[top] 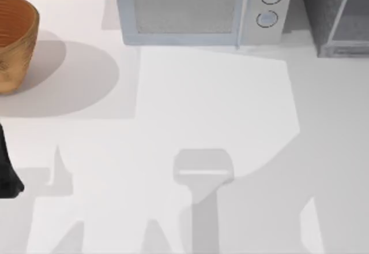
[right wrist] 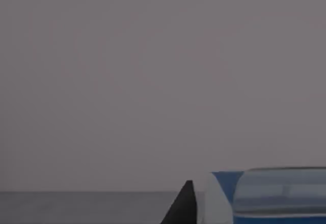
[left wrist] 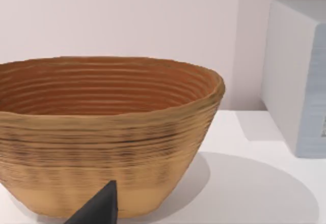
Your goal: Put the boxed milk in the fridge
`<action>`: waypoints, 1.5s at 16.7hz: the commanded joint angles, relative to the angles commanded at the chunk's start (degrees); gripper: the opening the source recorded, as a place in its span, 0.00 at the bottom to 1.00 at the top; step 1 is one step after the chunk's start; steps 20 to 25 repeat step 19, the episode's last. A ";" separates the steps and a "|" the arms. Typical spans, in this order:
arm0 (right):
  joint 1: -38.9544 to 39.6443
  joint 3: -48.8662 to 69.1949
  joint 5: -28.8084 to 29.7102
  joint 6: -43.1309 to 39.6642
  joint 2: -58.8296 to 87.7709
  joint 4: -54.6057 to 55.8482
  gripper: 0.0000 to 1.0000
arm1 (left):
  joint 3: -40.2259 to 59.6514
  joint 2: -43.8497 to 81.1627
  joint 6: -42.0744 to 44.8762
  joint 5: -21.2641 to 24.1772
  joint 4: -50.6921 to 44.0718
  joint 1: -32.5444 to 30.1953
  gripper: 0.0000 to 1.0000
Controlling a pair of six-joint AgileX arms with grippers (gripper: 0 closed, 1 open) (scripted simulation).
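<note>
A white table lay broad and bare through its middle, with a woven basket at the far left edge, a microwave along the far edge and the fridge at the far right corner. The left arm sat at the left edge near the basket, its jaw state impossible to tell. In the right wrist view, the milk carton sat just beside a dark fingertip of the right gripper, facing a grey wall; whether it was gripped could not be told.
</note>
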 joint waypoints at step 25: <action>0.00 0.00 0.00 0.00 0.00 0.00 1.00 | 0.00 0.00 0.00 0.00 0.00 0.00 1.00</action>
